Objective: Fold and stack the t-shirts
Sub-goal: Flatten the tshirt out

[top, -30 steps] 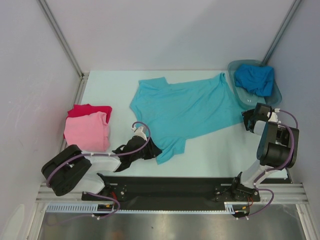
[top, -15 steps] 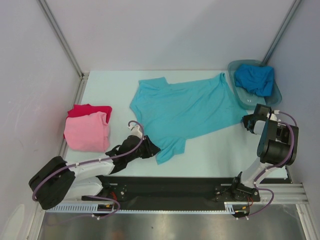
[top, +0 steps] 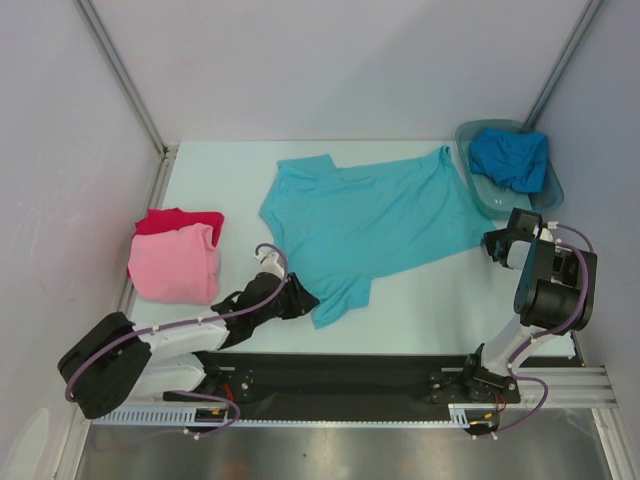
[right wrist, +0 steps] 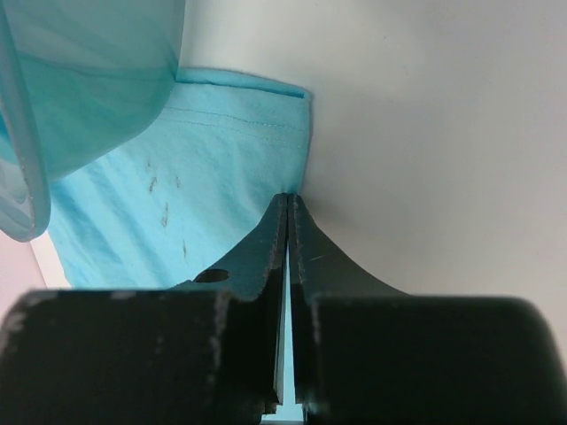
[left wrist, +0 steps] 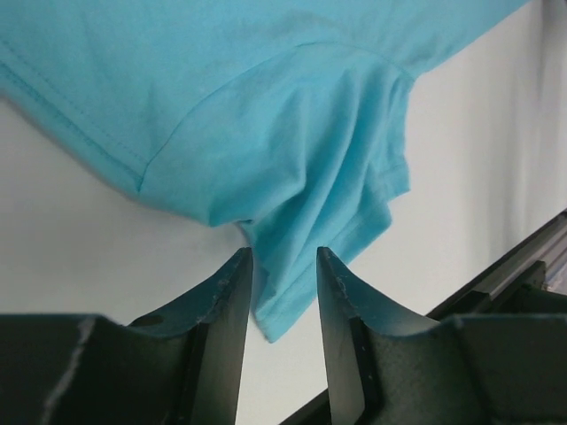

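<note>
the turquoise t-shirt [top: 370, 215] lay spread flat on the bench [top: 440, 300], its hem reaching to the foot of the grey tub [top: 552, 195] and its collar end well away from the tub. it looked like a light, limp piece of cotton that would sag and crease wherever it was not held. it was probably best taken by its firmer stitched edges: a sleeve cuff and a hem corner.

the right gripper [right wrist: 289, 197] sat just beside the tub at the shirt's hem corner. its jaws were pressed together with a sliver of turquoise cloth caught between them, so it seemed to be pinching the hem. the left gripper [left wrist: 283, 257] was far from the tub, at the shirt's near sleeve. its jaws stood parted, with a bunched fold of the sleeve lying between them but not yet nipped.

the deeper blue t-shirt [top: 510, 155] lay crumpled inside the tub. the pink t-shirt [top: 175, 268] lay folded on the red t-shirt [top: 178, 218] at the side of the bench farthest from the tub.
</note>
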